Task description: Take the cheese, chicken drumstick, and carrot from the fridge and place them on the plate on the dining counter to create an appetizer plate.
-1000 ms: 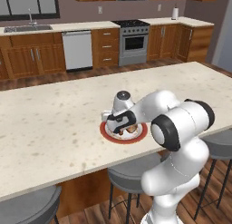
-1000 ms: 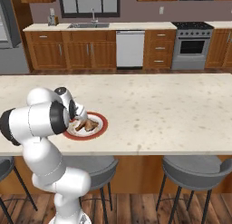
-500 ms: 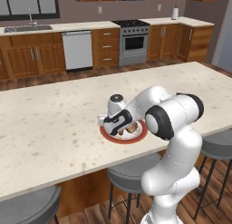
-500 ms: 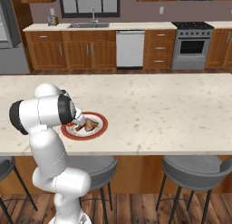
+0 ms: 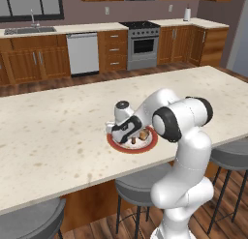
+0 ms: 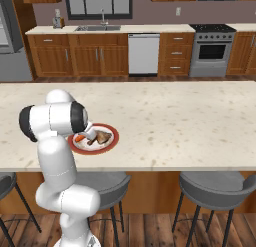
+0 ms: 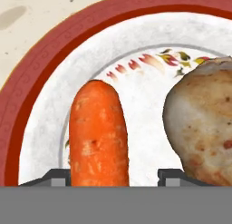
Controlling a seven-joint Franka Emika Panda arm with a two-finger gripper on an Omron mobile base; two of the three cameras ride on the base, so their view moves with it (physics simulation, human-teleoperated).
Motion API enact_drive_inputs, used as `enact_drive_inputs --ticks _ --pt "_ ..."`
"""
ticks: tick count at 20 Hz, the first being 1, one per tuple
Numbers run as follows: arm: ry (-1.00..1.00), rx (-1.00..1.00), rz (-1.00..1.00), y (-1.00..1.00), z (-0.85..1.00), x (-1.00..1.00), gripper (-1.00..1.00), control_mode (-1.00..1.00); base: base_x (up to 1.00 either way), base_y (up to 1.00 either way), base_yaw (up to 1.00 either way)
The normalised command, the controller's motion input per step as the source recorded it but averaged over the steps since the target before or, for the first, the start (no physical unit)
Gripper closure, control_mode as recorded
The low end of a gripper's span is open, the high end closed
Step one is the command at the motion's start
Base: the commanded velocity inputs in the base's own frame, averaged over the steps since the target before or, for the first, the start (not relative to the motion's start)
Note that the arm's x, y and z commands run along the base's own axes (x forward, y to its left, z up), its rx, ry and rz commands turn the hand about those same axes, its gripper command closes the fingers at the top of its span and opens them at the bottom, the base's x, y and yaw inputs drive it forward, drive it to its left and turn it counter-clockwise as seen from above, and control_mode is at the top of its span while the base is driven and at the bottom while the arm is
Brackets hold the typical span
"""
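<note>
Orange carrot on plate, between seemingly parted pincer tips.

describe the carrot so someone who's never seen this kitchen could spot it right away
On the long speckled dining counter sits a red-rimmed white plate, right under the robot's gripper. The carrot lies on it between the finger tips: a smooth, bright orange stick with a rounded end, unlike the lumpy golden-brown chicken drumstick beside it.

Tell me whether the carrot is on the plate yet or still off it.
On the plate. In the hand view the carrot lies on the white centre inside the plate's red rim, beside the chicken drumstick.
</note>
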Motion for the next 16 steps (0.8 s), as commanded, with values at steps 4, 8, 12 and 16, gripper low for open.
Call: enact_drive_inputs --ticks 4,8,12,16 --pt "0.00 0.00 -0.17 -0.44 0.64 0.01 -1.00 -1.00 0.00 0.00 0.00" --pt "0.00 0.01 -0.10 -0.28 1.00 -0.86 -1.00 -1.00 0.00 0.00 0.00" --pt "0.00 0.01 -0.03 -0.09 1.00 -1.00 -1.00 -1.00 0.00 0.00 0.00" --pt "-0.04 0.07 0.01 -0.37 1.00 -0.97 -1.00 -1.00 0.00 0.00 0.00"
